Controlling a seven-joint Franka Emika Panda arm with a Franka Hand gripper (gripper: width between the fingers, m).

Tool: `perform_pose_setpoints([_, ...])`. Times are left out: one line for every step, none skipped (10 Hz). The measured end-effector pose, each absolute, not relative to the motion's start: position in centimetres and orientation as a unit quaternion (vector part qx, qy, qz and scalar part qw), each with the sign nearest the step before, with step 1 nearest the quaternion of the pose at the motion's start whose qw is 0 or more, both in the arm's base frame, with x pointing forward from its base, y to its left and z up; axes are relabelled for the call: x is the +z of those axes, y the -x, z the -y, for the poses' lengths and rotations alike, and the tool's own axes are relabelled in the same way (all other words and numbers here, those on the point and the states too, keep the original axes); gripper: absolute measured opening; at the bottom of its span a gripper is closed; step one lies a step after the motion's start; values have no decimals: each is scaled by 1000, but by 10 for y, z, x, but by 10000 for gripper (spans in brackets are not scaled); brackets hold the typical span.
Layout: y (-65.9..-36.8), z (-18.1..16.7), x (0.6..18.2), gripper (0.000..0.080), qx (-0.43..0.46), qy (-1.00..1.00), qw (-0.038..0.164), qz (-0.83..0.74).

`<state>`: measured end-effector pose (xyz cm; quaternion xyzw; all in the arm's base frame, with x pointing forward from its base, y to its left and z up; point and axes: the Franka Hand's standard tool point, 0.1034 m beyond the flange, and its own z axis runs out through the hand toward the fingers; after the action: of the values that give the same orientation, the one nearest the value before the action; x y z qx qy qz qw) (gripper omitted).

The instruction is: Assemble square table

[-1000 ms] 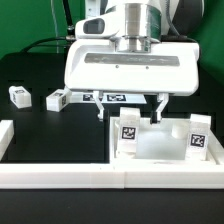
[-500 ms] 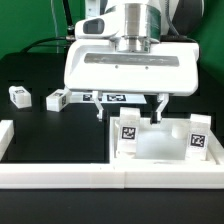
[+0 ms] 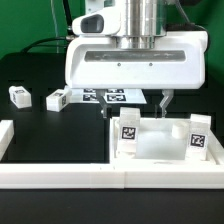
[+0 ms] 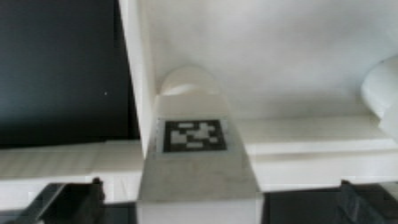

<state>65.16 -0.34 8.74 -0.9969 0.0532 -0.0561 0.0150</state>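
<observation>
The white square table top [image 3: 160, 152] lies at the exterior view's lower right. Two tagged legs stand upright in it, one nearer the middle [image 3: 129, 134] and one at the exterior view's right [image 3: 198, 139]. My gripper [image 3: 130, 103] hangs just above the nearer standing leg, open and empty. In the wrist view that leg [image 4: 196, 135] stands between my spread fingers [image 4: 71, 200], with a gap on each side, on the table top [image 4: 302, 90]. Two loose leg blocks [image 3: 18, 95] [image 3: 57, 99] lie at the exterior view's left.
The marker board [image 3: 108, 96] lies behind the gripper. A long white border bar [image 3: 60, 176] runs along the front, and another [image 3: 5, 135] stands at the exterior view's left edge. The table is black.
The gripper has risen a little and shifted toward the exterior view's right, still over the nearer standing leg. The legs and table top have not moved.
</observation>
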Motion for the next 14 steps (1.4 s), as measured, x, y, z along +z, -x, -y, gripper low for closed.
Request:
perform_pose_setpoints([-655,5,85,648,-25,998,18,-53])
perform_pose_setpoints([-661,11,80,648,-38,998,14,-54])
perform_pose_setpoints([-660,11,78,648,-40,997,14,-61])
perform_pose_setpoints([-660,10,79,648,-40,997,14,-67])
perform_pose_setpoints([-660,10,79,528,-40,996,15,-76])
perform_pose_setpoints([-660,9,79,389,-39,993,16,-106])
perform_pose_setpoints([-660,9,79,290,-38,988,18,-149])
perform_pose_setpoints([-660,8,79,290,-38,983,20,-180])
perform_pose_setpoints([-660,8,79,290,-37,975,22,-217])
perform_pose_setpoints([-660,8,78,290,-37,967,23,-250])
perform_pose_setpoints([-660,9,77,290,-39,948,26,-315])
perform_pose_setpoints([-660,11,77,290,-35,922,37,-384])
perform_pose_setpoints([-659,10,77,290,-24,877,56,-477])
perform_pose_setpoints([-658,8,76,290,-10,831,72,-552])
